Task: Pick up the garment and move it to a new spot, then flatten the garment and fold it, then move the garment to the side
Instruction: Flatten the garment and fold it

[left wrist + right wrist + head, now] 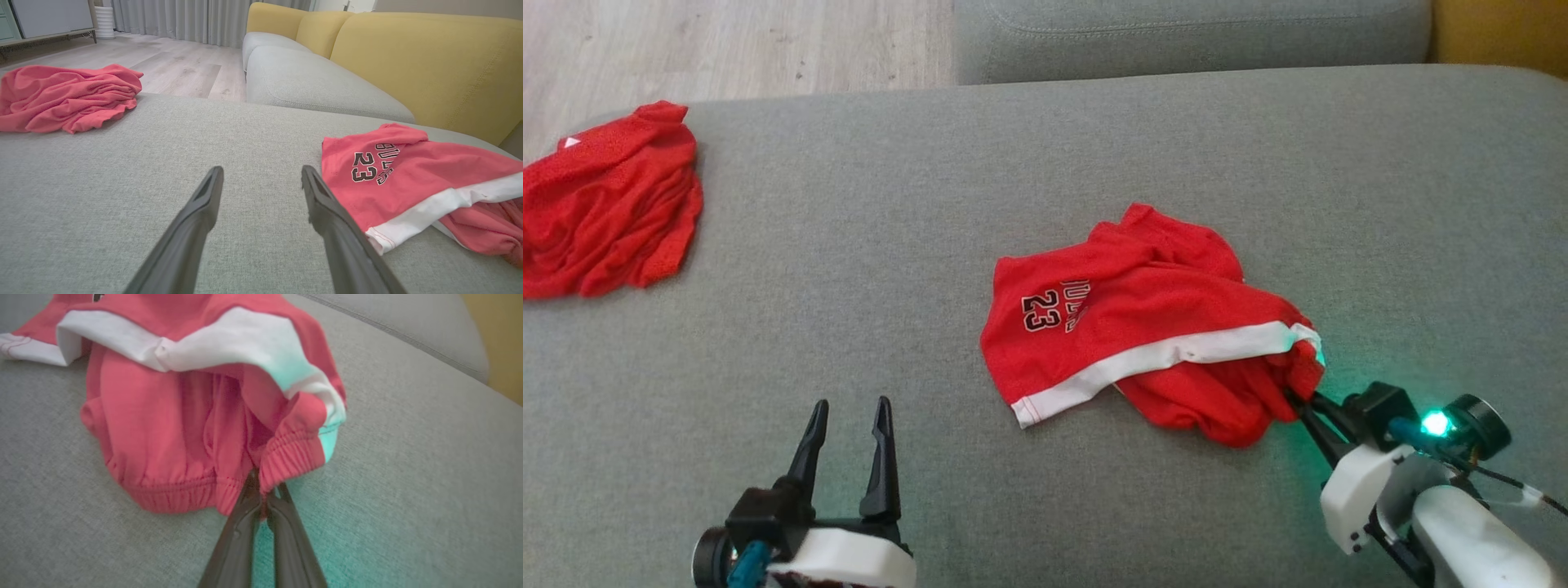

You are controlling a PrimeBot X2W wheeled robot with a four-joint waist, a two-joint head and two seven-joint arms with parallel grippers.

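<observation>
The garment (1143, 318) is a pair of red shorts with a white side stripe and the number 23, lying crumpled on the grey sofa seat right of centre. Its printed leg also shows at the right of the left wrist view (408, 175). My right gripper (1298, 404) is shut on the elastic waistband at the garment's near right corner (261, 486). My left gripper (848, 425) stands open at the lower left, above bare cushion (261, 179), with the garment to its right.
A second red garment (605, 204) lies bunched at the seat's far left edge (65, 96). The grey seat (849, 286) stretches wide between them. Wood floor (727, 41) lies beyond the far edge, and yellow back cushions (408, 53) rise on the right.
</observation>
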